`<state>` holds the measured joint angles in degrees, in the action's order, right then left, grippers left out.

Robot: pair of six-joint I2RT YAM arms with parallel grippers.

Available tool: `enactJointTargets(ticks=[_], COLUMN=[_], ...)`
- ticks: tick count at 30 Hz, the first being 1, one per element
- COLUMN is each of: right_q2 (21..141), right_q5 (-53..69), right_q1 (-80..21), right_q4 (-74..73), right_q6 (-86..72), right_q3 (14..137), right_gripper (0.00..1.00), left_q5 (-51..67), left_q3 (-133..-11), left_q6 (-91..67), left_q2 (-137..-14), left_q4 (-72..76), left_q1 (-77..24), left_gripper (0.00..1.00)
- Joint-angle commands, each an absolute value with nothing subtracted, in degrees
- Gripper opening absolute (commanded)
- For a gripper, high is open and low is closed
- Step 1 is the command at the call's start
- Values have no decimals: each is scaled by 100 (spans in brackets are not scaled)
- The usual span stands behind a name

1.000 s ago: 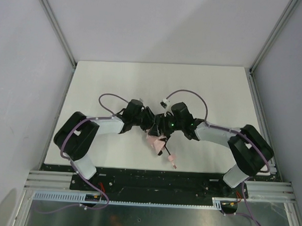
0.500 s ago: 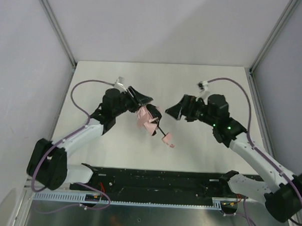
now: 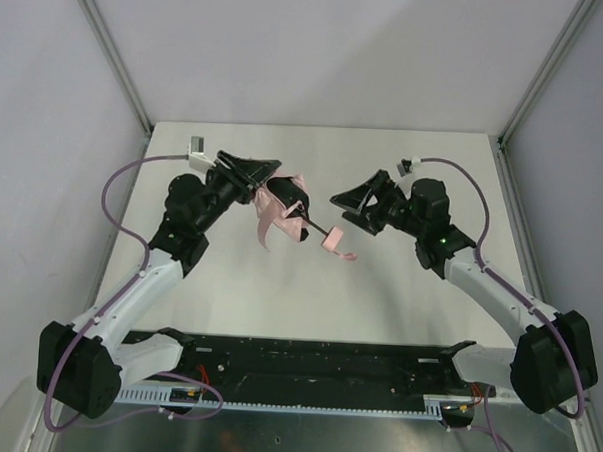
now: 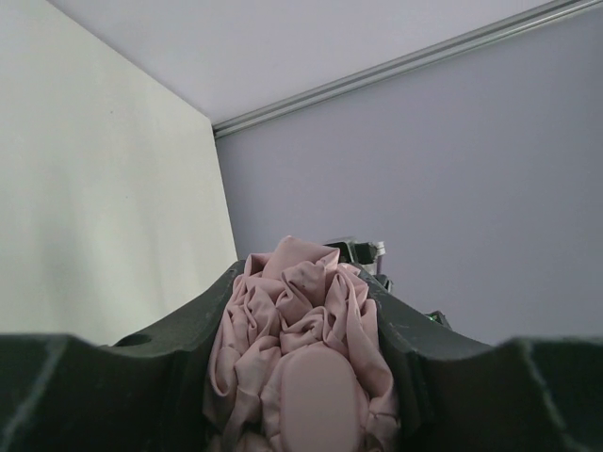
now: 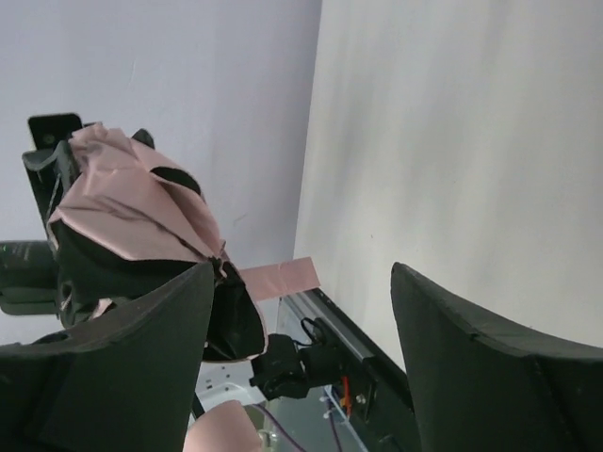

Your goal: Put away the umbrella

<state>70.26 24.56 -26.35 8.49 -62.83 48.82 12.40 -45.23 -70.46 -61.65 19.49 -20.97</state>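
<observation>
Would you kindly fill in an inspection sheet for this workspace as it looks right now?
Surface: white table, no stains seen.
Job's things: pink umbrella collapsed, fabric bunched, handle toward the right gripper.
Clutter: nothing seen.
Grippers: left gripper shut on the umbrella's fabric; right gripper open, empty.
Cables: purple cables loop along both arms, clear of the umbrella.
Surroundings: grey walls, metal frame posts.

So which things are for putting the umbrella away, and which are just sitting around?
For the job: pale pink fabric folding umbrella; black left tool, gripping its fabric; black right tool, open nearby.
Just there: flat white table; thin purple cables.
</observation>
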Motion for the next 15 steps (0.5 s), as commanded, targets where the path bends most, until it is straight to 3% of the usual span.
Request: enactJointTargets(ticks=[1, 4, 8, 15], right_q2=[6695, 6278, 6109, 7069], right_q5=[2875, 1906, 342, -1936], right_q1=[-2650, -3342, -4642, -6296], right_q4=[1594, 401, -386, -789], right_q6=[-5118, -3141, -1912, -728], right_q3=[5131, 5734, 6297, 7447], right_gripper=[78, 83, 84, 61], left_q5=[1332, 1200, 772, 137], left_q3=[-4859, -4724, -4645, -4848], left_q6=[-7100, -6775, -6301, -5680], left_q2=[-5950, -5795, -5598, -5529], left_q4=[2474, 2433, 1931, 1011], left_q1=[-2047, -2033, -2030, -2065], left_gripper=[0, 0, 0, 0])
